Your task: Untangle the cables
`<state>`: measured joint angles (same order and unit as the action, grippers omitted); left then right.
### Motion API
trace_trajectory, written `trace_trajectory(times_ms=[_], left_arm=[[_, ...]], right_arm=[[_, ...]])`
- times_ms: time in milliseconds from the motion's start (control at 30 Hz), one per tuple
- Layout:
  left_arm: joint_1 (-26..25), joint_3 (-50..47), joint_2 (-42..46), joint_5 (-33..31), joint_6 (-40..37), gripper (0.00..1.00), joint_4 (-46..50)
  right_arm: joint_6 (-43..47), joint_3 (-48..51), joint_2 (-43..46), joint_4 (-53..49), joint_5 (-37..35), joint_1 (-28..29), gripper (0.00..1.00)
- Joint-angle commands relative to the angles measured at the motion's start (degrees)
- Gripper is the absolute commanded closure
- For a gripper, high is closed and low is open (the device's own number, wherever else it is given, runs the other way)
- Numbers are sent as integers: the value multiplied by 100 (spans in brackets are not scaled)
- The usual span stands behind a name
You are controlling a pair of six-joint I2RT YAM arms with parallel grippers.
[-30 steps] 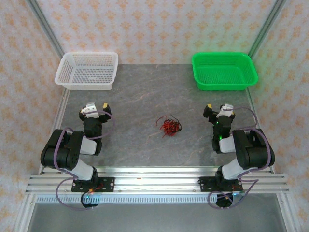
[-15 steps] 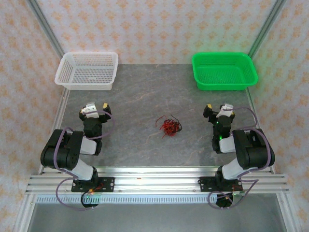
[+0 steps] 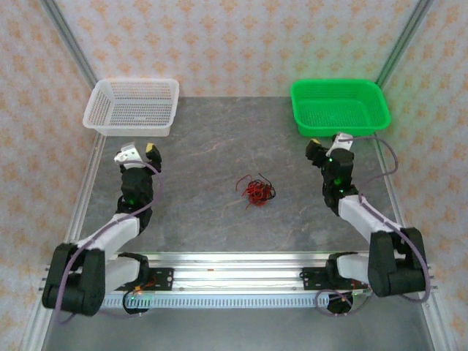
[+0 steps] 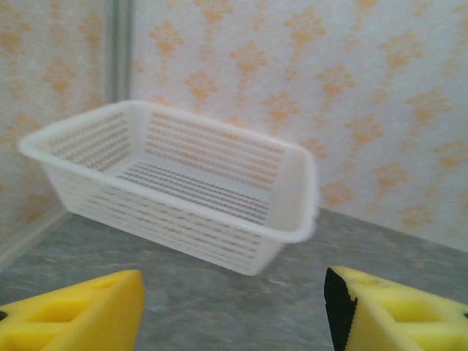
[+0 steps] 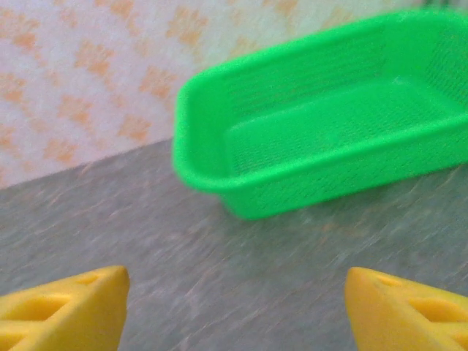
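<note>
From above: a snarl of red and black cables (image 3: 256,191) lies untouched mid-desk (image 3: 205,146). A white basket (image 3: 95,118) and a green basket (image 3: 298,110) sit at the far corners, probably to receive sorted strands.

Left wrist: left end effector (image 4: 234,307) spread wide, empty, facing the white basket.

Right wrist: right end effector (image 5: 238,307) equally wide, empty, facing the green basket.

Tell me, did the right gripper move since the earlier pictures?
Yes. In the top view the right gripper has moved forward, toward the green basket, and now sits just in front of its near wall.
</note>
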<state>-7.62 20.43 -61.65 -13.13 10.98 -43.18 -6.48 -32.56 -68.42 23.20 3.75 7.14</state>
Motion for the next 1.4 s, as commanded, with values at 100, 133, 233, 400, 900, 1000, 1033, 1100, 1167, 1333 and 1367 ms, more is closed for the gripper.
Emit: trace_trajectory(times_ms=[100,133,233,400,900,1000,1033,1100,1167,1333,1367], left_arm=[[-858,597,527,303,1174,34,2210],[-1027,618,601,383,1260,34,2356],[-1513,595,846,501,1459,34,2637],[-2112,655,1083,579,1581,34,3120],[-2519,846,1137,698,1517,34,3285],[-2534,859,1163,715,1512,34,3332],[-2534,858,1179,727,1511,33,3349],[-2534,842,1214,724,1511,33,3373],[-2543,832,1241,731,1504,33,3393],[-2543,875,1260,774,1452,33,3438],[-2548,880,1260,788,1442,33,3439]], right_arm=[[-1192,-714,691,-3556,1135,791,19],[-1308,-726,826,-3759,1287,964,18],[-1767,-548,1200,-3990,1627,1372,17],[-2485,39,1403,-3647,2111,1818,18],[-2485,700,-189,-1663,1734,2433,38],[-2409,628,-582,-1351,1615,2442,42],[-2377,617,-684,-1239,1579,2442,43],[-2338,597,-854,-1068,1518,2444,44],[-2295,584,-1021,-887,1465,2450,47],[-2170,660,-1412,-217,1486,2450,51],[-2150,675,-1474,-85,1501,2450,52]])
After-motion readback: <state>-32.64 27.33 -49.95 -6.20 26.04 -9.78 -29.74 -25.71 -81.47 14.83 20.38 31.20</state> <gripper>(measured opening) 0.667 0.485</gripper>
